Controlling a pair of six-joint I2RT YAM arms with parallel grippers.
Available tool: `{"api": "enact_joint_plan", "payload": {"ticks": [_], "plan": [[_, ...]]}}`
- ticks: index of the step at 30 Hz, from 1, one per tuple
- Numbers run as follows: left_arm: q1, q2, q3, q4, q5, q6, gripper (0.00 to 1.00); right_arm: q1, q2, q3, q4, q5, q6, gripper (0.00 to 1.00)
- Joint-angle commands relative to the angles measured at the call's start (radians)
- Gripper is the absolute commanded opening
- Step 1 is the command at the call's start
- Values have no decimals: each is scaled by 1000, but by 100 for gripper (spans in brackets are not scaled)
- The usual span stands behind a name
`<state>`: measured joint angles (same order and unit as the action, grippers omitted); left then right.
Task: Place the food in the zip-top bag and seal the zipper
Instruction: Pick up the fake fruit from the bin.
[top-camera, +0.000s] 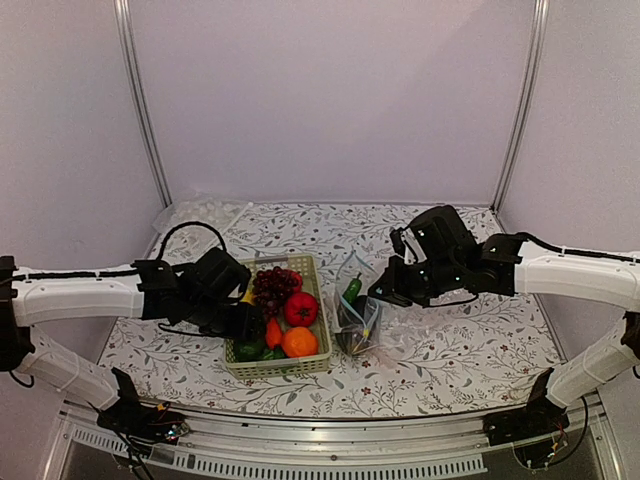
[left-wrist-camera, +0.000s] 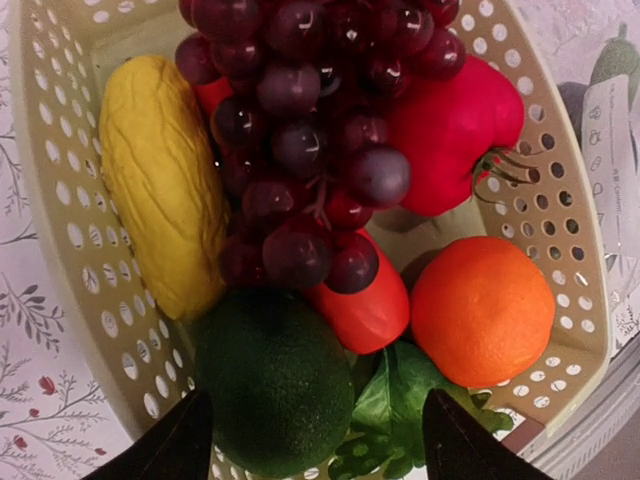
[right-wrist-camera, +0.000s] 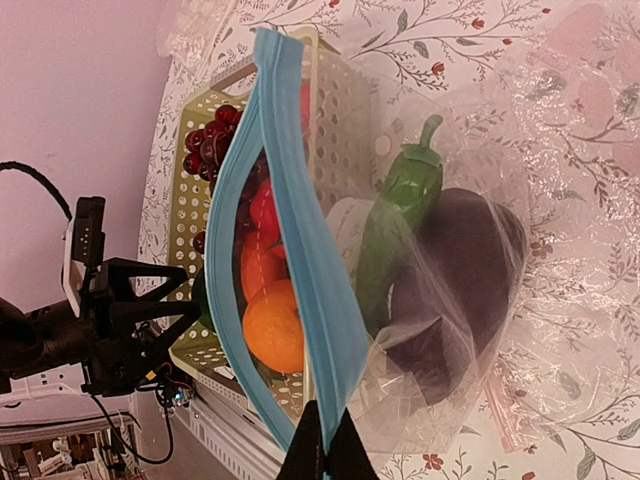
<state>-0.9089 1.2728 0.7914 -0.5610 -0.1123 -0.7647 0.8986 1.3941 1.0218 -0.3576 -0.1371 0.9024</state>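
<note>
Two claws were over the flowered table (top-camera: 450, 350). The left claw (left-wrist-camera: 315, 420) stood open, its fingers on either side of the dark green vegetable (left-wrist-camera: 275, 380), which lay at one end of the pale green basket (left-wrist-camera: 60, 250). One finger seemed to touch it and the other was just apart. Beyond it lay the orange (left-wrist-camera: 482, 310), the yellow corn cob (left-wrist-camera: 160, 180) along the basket wall, the grapes (left-wrist-camera: 300, 120) and the red fruit (left-wrist-camera: 450, 130).

The right claw (right-wrist-camera: 322, 425) was closed, pinching the light-blue zipper (right-wrist-camera: 300, 230) at one end of the zip-top bag (right-wrist-camera: 400, 420). The bag's mouth gaped beside the basket. Inside the bag lay the purple eggplant (right-wrist-camera: 460, 290) and a green pepper (right-wrist-camera: 400, 210), touching each other.
</note>
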Motion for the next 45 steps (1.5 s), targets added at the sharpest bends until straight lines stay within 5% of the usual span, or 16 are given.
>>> {"api": "enact_joint_plan", "payload": {"ticks": [1,37,45], "plan": [[-26,59,38,-47,-33,-10,71,10,5,14,11,5,-2,0],[-166,379,282,-340,-215,10,77,9,16,21,20,4,-11,0],[-168,378,280,-332,-226,8,61,9,8,14,18,6,-9,0]]}}
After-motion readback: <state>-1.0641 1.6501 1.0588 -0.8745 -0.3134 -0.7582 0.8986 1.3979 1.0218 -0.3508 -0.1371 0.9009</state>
